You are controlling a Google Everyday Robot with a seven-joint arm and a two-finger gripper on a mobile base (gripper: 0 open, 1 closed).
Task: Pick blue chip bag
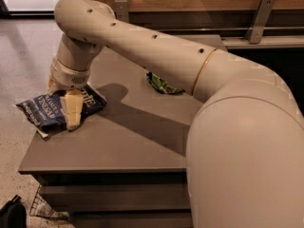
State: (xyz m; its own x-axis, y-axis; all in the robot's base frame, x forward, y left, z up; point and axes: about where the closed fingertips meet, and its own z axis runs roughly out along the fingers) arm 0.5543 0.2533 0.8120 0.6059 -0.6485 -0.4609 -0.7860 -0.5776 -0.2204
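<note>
The blue chip bag, dark navy with white lettering, lies flat at the left edge of the grey table and hangs partly over that edge. My gripper is down on the bag and open. One cream finger rests on the bag's right half. The other finger shows only as a tip at the bag's far edge, beside the wrist. My arm stretches across the table from the right.
A green snack bag lies mid-table, half hidden behind my arm. A wooden wall with a metal rail and brackets runs along the back. A wire basket and a dark object sit on the floor at lower left.
</note>
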